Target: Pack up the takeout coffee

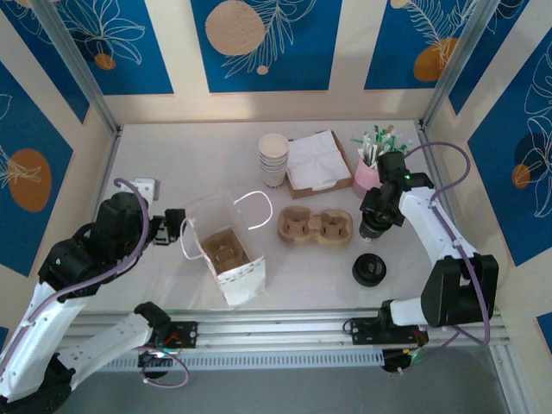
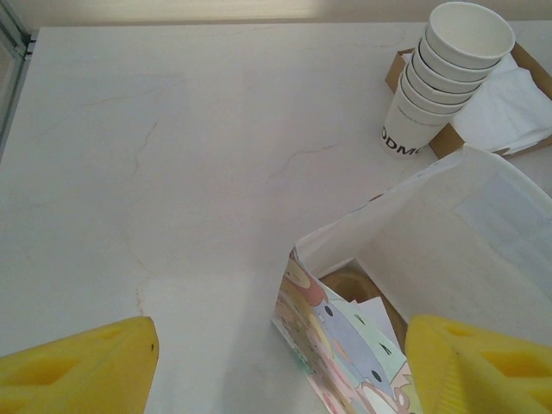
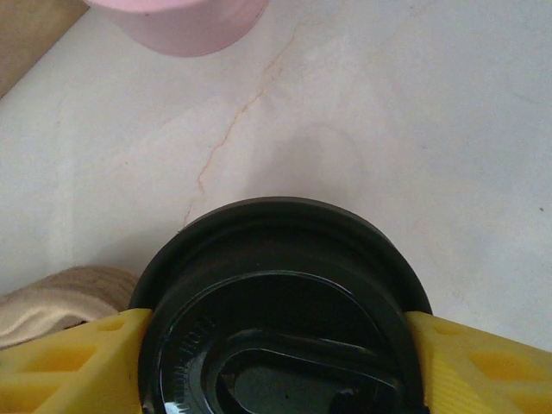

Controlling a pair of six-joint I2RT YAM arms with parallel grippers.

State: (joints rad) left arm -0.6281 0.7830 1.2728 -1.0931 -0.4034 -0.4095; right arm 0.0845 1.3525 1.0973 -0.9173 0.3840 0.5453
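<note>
A white paper bag point(image 1: 231, 259) with loop handles stands open at centre left, a brown cup carrier point(image 1: 226, 249) inside it. My left gripper point(image 1: 175, 226) hovers open at the bag's left end; in the left wrist view its yellow fingers point(image 2: 82, 371) stand far apart either side of the bag's patterned wall point(image 2: 345, 345). My right gripper point(image 1: 377, 226) stands to the right of a second brown carrier point(image 1: 316, 226). Its yellow fingers point(image 3: 60, 362) press both sides of a black coffee lid point(image 3: 276, 285). Whatever is under that lid is hidden.
A stack of white paper cups point(image 1: 273, 159) stands at the back, with a brown tray of napkins point(image 1: 319, 162) beside it. A pink cup point(image 1: 366, 177) holds stirrers at the back right. Another black lid point(image 1: 369, 270) lies on the table near the right arm.
</note>
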